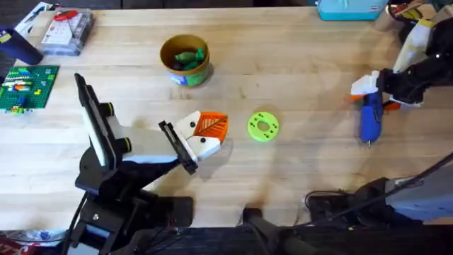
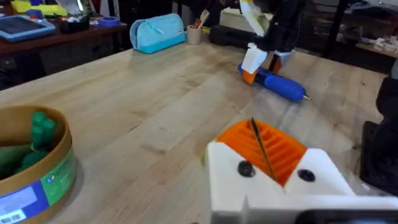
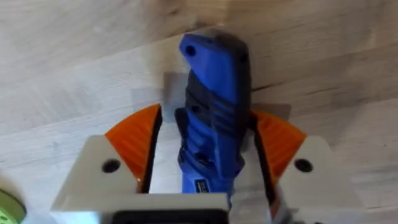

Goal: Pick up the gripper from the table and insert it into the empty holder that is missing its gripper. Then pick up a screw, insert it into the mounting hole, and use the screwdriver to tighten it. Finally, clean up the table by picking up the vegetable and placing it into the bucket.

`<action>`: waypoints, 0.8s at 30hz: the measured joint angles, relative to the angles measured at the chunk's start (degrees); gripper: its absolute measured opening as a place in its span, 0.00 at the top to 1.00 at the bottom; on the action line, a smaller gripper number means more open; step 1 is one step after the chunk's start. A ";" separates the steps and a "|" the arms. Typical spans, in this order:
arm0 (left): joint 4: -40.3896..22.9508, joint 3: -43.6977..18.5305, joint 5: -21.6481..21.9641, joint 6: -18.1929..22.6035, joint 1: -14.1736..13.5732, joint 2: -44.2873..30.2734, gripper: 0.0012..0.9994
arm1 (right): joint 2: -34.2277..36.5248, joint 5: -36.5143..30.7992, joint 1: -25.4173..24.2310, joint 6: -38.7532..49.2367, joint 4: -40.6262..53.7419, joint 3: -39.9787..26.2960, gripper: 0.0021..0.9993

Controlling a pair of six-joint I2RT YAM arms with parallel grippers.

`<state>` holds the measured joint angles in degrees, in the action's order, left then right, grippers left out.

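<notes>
I find the right end effector [image 3: 202, 186] open around the screwdriver [image 1: 370, 117] near the worktop's [image 1: 297, 64] right edge; left end effector [image 2: 273, 162] pinched empty; vegetable [image 1: 187, 57] already in bucket [image 1: 185, 71].

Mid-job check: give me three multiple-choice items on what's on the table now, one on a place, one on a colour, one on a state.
1. Where does the screwdriver lie?
A. on the table's right side
B. inside the bucket
C. beside the green disc

2. What colour is the screwdriver's body?
A. red
B. blue
C. yellow

3. What is the right end effector doing?
A. hanging open above the bucket
B. gripping the disc
C. straddling the screwdriver with its orange pads

Answers:
1 A, the overhead view shows it on the table far right of the green disc.
2 B, both wrist views show a blue body.
3 C, the right wrist view shows a pad on each side of it.
</notes>
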<state>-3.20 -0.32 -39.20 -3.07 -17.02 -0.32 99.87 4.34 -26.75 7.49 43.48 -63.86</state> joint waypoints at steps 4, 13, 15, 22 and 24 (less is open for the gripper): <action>0.00 0.00 0.00 0.00 0.00 0.00 0.99 | 0.00 -0.80 -0.05 -0.22 -0.68 0.21 0.25; -0.01 0.00 0.01 0.00 0.00 0.00 0.99 | 0.01 -1.42 -0.03 -0.44 -3.48 0.46 0.36; 0.00 0.00 0.00 0.01 0.00 0.00 0.99 | 0.01 -1.42 -0.06 -0.57 -3.58 0.49 0.36; 0.00 0.00 0.00 0.00 0.00 0.00 0.99 | 0.00 -1.81 -0.12 -0.69 -3.81 0.50 0.47; 0.00 0.00 0.02 0.01 0.00 0.00 0.99 | 0.01 -1.94 -0.29 -0.51 -4.16 0.51 0.61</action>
<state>-3.20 -0.32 -39.18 -3.06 -17.02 -0.32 99.88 2.40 -27.04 6.98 39.33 -63.34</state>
